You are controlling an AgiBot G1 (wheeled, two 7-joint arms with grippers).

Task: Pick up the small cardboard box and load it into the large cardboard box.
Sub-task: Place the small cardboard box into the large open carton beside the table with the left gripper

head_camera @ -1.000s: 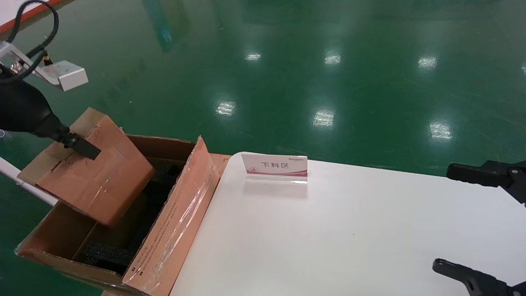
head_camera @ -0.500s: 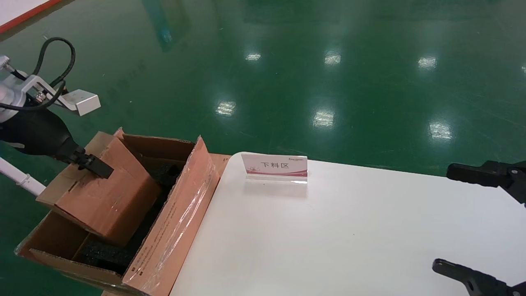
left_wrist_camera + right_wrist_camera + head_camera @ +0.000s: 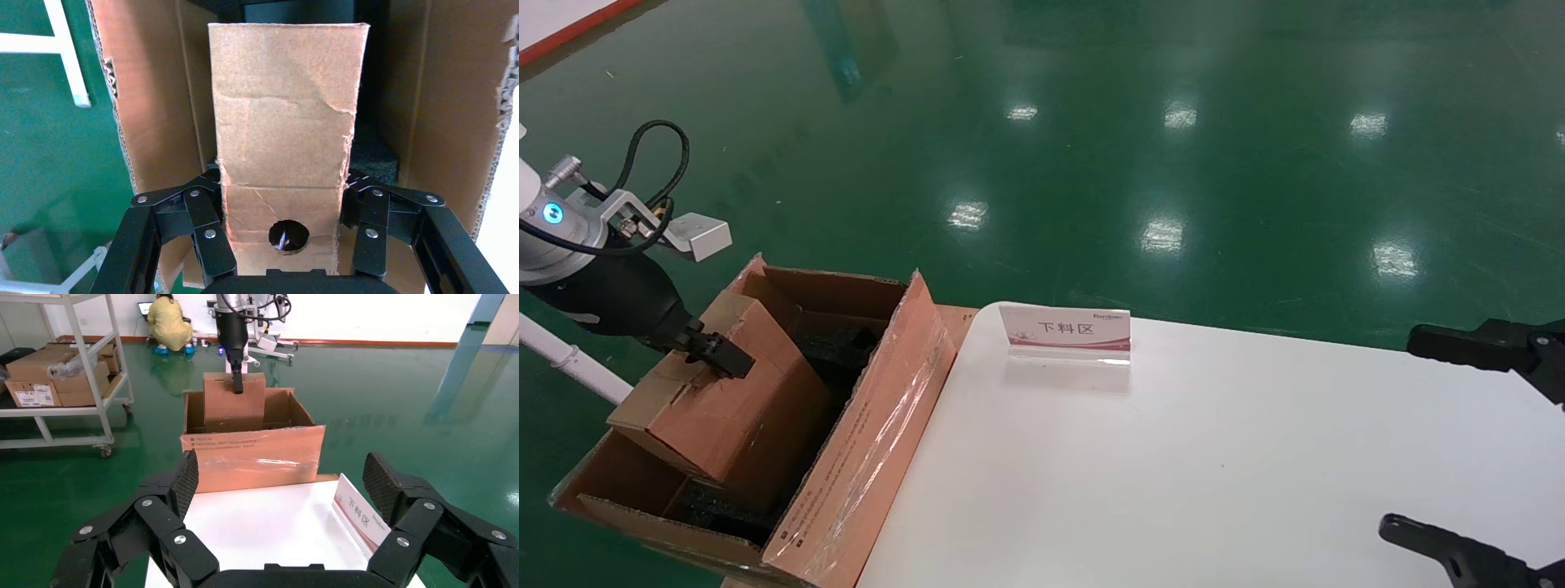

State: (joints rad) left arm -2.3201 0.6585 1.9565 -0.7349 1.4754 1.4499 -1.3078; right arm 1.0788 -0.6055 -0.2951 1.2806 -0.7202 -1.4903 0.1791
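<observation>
Clearly the loading step was under way: the left gripper [image 3: 719,356] clamped the small cardboard box [image 3: 735,392], tilted and partly down inside the large cardboard box [image 3: 862,457]. Next, by my reading, came lowering and release. The right gripper [image 3: 281,496] hung open over the white table [image 3: 1214,457], beside a green floor [image 3: 1091,122].

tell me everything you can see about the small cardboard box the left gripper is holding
The small plain pinkish-brown cardboard box has a lighter tan top strip, creased faces and a round hole near the gripped end. It hangs tilted, lower end down inside the long brown flapped cardboard carton, over black foam. The left gripper clamps its upper end from both sides; whether it touches the foam is unclear.
</observation>
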